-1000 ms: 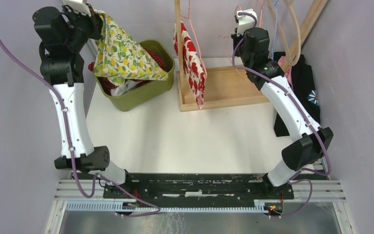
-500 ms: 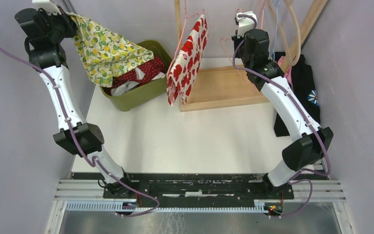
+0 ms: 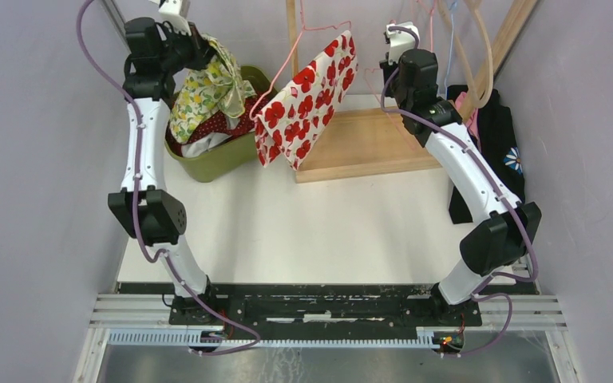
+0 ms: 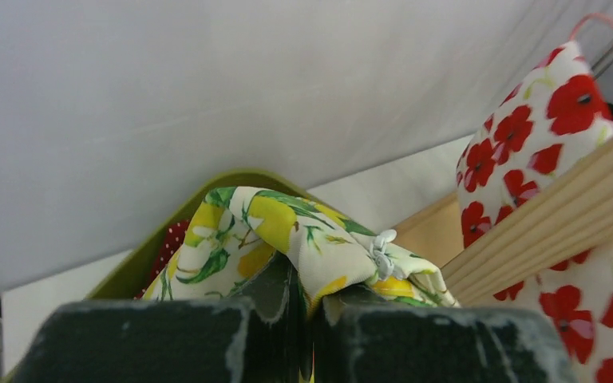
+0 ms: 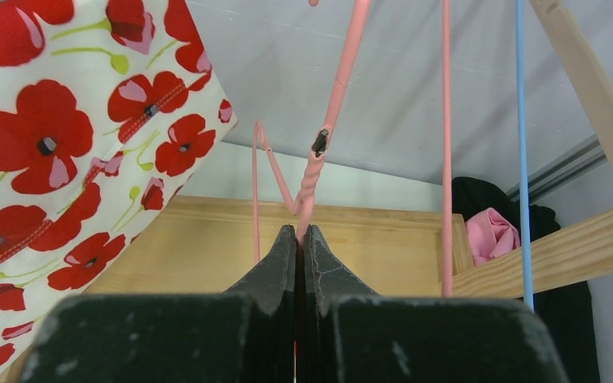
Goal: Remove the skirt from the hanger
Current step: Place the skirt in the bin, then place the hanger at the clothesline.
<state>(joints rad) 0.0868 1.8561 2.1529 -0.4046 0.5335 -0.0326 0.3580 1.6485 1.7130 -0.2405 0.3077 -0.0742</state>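
- Crumpled lemon-print skirt [image 4: 287, 231] drapes over the left gripper's [image 4: 307, 307] fingertips, so we barely see them. The cotton is pinched tight, above the green plastic bin [image 4: 140, 267].
- Most of the bin's contents are covered; red dotted cloth [image 4: 169, 246] peeks out.
- The right gripper [image 5: 297, 239] is clamped on the twisted neck of 1 thin pink wire hanger [image 5: 311, 179], whose hook is cut off above.
- We see a poppy-print skirt [image 3: 303, 100] hanging tilted by the wooden rack [image 3: 367, 144].

The lemon-print skirt [image 3: 201, 96] is white with yellow lemons and green leaves. The poppy-print skirt [image 3: 303, 100] is white with red poppies. Pink hanger [image 5: 310, 187], olive-green bin [image 3: 222, 158], white desk [image 3: 303, 231].
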